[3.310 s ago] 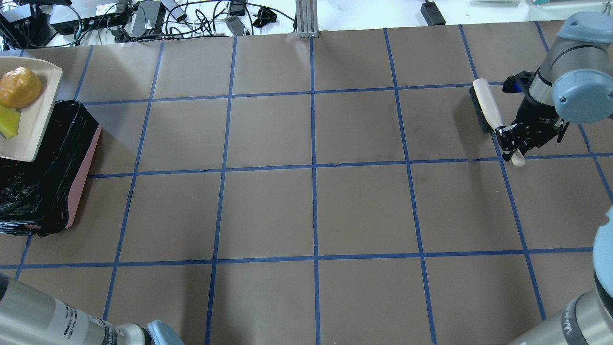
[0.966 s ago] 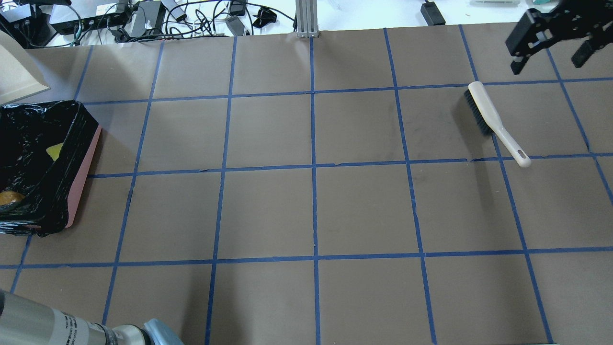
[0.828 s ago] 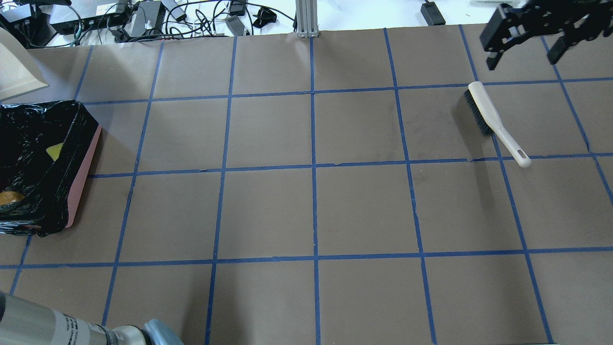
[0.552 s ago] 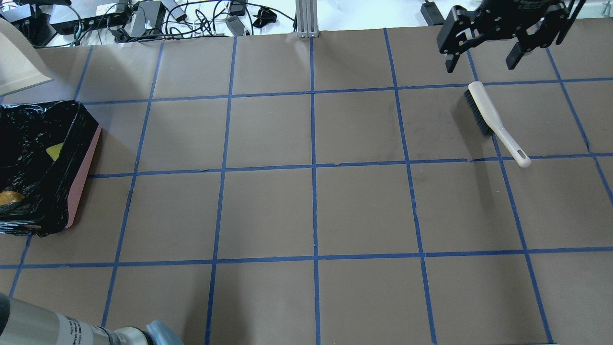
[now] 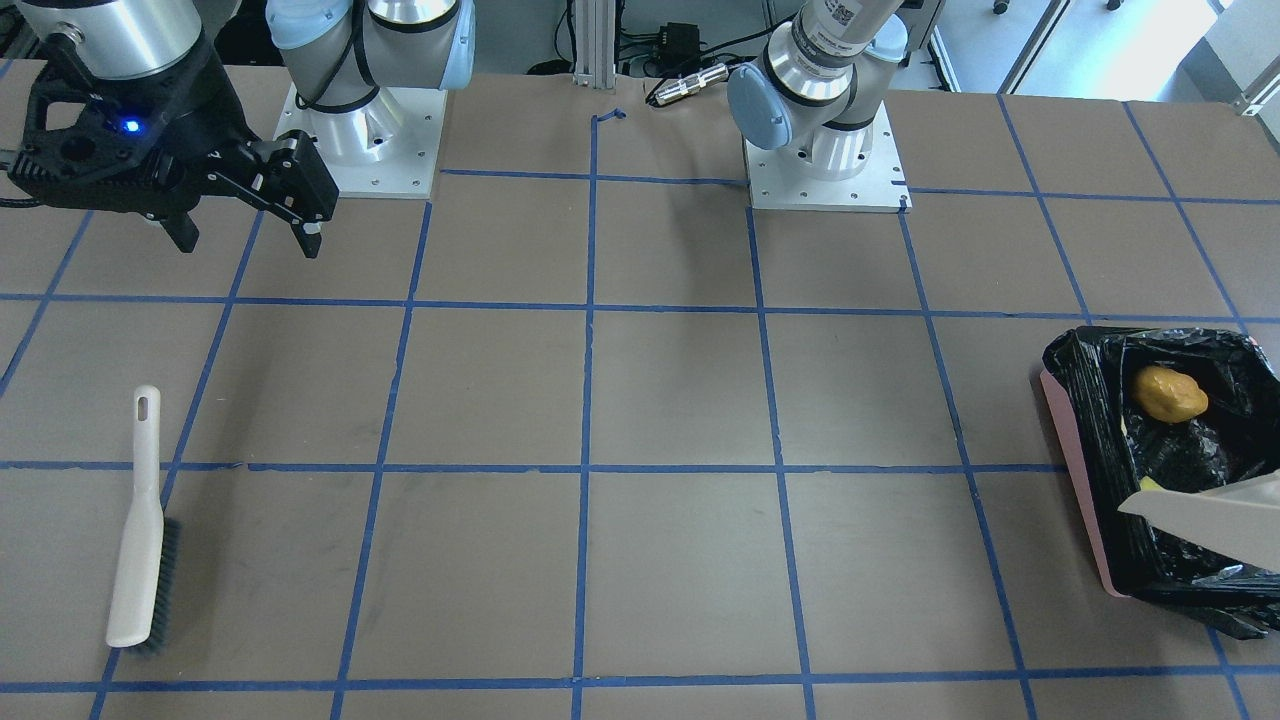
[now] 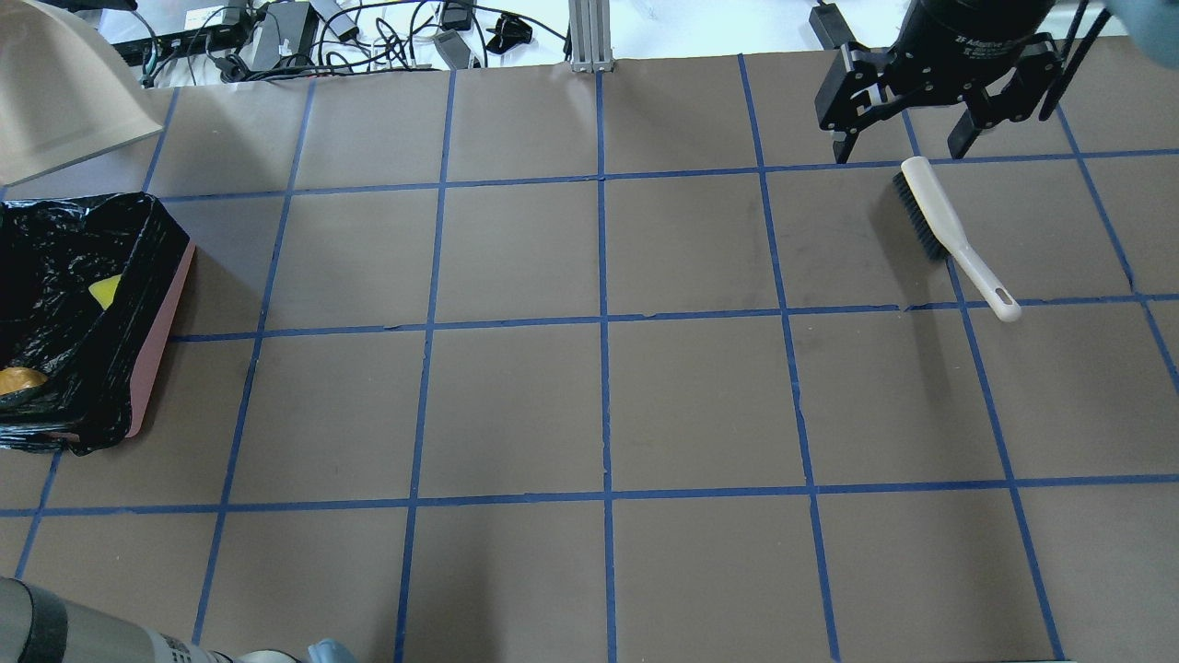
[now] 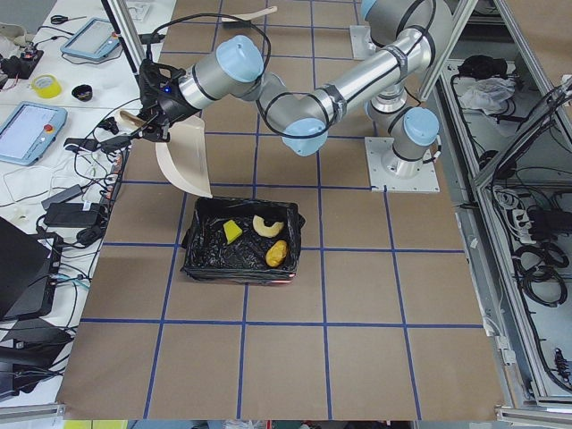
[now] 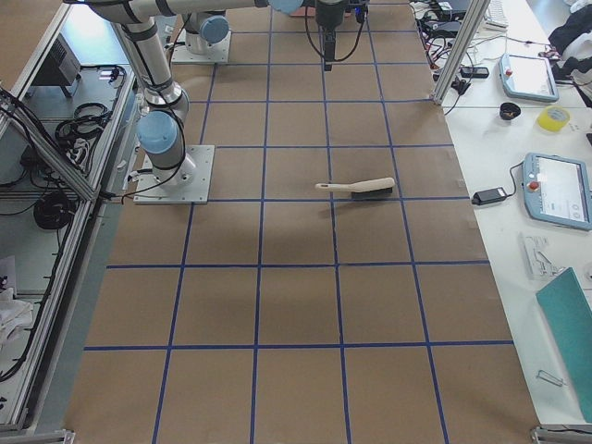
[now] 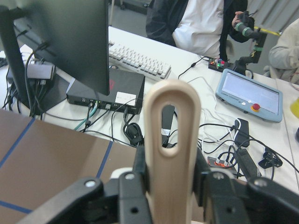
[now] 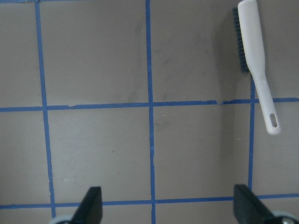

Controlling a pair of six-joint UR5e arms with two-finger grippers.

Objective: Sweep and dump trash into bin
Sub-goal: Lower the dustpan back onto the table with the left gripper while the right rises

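Over the desk's left edge my left end effector is clamping the dustpan by its handle, holding it steeply tipped beside the bin, already emptied, while my right end effector is hovering wide open, empty.

Table lies open near edge to far between bin at the left edge and brush lying far right; raised obstacles: tilted dustpan at the bin's far end, spread right gripper over the brush's far tip, post mid far edge.
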